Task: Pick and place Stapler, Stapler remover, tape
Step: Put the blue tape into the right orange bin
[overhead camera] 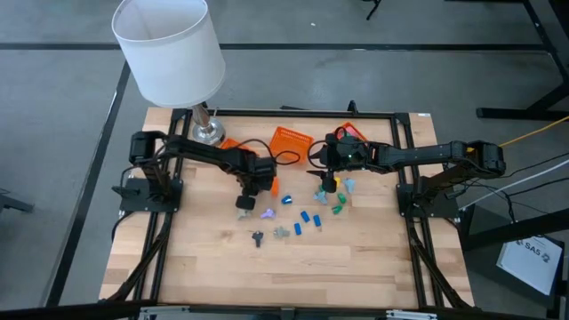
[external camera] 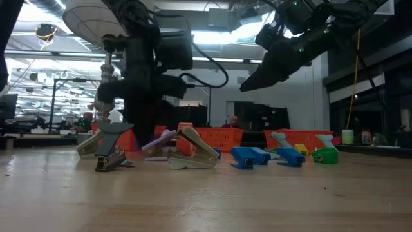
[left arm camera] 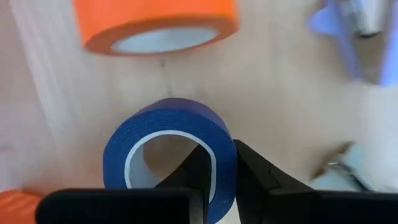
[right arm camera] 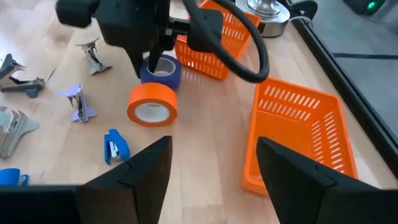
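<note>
Right wrist view: two tape rolls (right arm camera: 153,104), two orange baskets (right arm camera: 297,137).

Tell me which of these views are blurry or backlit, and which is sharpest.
Left wrist view: the blue tape roll in the left gripper is fairly sharp, the orange tape roll soft. Low view: both arms are dark silhouettes against bright ceiling lights. Right wrist view: sharpest on the orange basket, with its own open fingers blurred.

We are in a robotics lab or workshop: a wooden table (overhead camera: 293,267) in a black metal frame (overhead camera: 418,267) stands on a grey floor. Beyond it we see a big hall with ceiling strip lights (external camera: 212,35) and benches of equipment (external camera: 38,122).
</note>
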